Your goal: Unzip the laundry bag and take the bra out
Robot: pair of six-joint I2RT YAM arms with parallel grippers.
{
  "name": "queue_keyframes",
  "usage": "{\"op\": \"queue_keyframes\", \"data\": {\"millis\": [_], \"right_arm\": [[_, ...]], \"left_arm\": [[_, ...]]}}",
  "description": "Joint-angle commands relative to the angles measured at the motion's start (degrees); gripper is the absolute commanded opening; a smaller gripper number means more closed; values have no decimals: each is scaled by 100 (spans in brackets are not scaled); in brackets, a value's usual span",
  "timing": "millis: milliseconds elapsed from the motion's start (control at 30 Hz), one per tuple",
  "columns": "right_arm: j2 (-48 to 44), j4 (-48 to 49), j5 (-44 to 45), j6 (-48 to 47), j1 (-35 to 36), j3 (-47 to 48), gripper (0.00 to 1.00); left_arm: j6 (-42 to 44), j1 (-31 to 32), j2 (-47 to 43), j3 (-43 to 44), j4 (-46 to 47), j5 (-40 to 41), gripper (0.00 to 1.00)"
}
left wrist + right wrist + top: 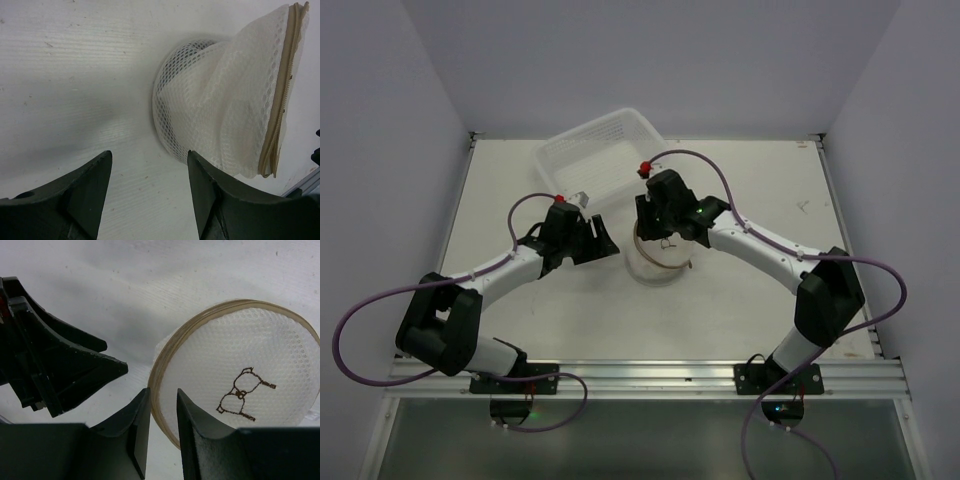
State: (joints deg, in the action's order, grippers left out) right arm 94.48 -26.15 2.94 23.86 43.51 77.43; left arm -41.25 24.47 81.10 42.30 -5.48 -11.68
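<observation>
Table (pixel 770 290): laundry bag (pixel 660 265) face-up, right hand (pixel 163 395) just above rim (pixel 161 362), left hand (pixel 149 155) spread.

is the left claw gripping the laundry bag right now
No, the left claw is open with table showing between its fingers, and the laundry bag lies beyond them.

White arms (pixel 510 265) with black joints; purple cables (pixel 695 153); black tapered fingers (pixel 85 195).
</observation>
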Motion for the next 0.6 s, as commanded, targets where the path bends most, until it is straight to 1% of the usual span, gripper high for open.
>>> {"op": "queue_keyframes", "data": {"millis": [0, 333, 567], "right_arm": [[70, 67, -144, -30, 61, 70, 29], [238, 31, -189, 66, 132, 27, 27], [220, 58, -74, 145, 132, -158, 24]], "left_arm": [[162, -39, -130, -38, 55, 114, 66], [197, -39, -68, -20, 82, 61, 66], [214, -39, -59, -47, 90, 52, 66]]}}
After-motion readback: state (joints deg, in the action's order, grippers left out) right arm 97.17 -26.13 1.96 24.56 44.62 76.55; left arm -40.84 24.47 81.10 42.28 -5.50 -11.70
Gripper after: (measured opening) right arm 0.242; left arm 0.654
